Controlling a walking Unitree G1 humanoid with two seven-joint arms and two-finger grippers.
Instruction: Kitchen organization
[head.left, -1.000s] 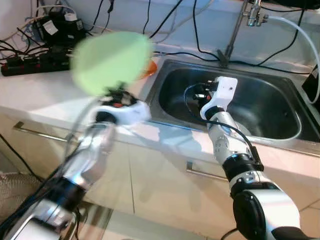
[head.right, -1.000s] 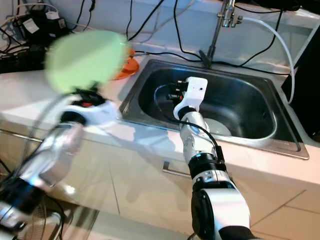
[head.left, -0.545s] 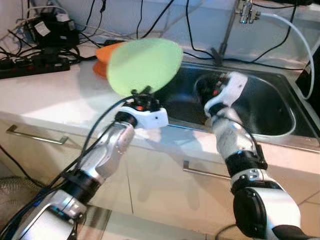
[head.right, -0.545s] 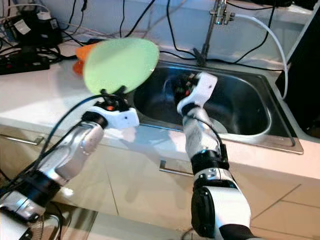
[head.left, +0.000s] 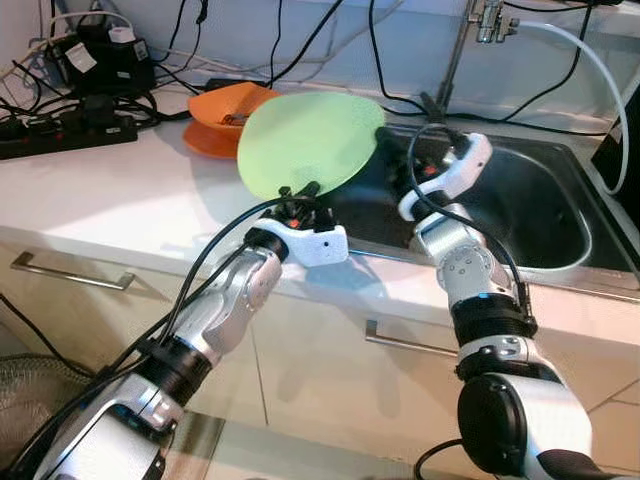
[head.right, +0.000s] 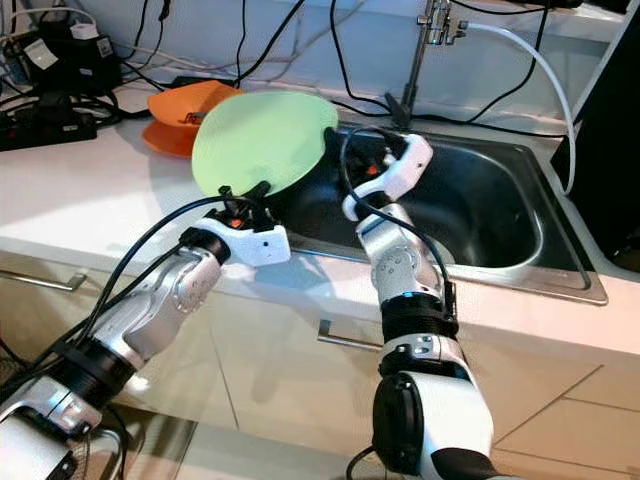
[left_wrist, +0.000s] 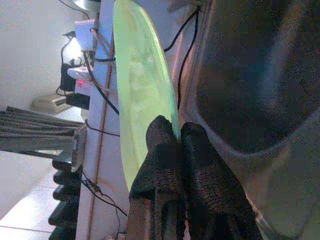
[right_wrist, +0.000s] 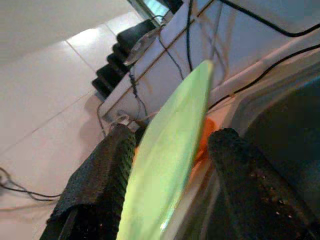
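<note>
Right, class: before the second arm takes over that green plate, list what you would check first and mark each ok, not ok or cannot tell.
1. Left gripper shut on the rim of the round green plastic plate: ok.
2. Right gripper open, one finger either side of the plate's edge: ok.
3. Right fingers touching the plate: cannot tell.
4. Plate held above the steel sink edge and counter: ok.
5. Orange bowl stands behind the plate, apart from it: ok.
</note>
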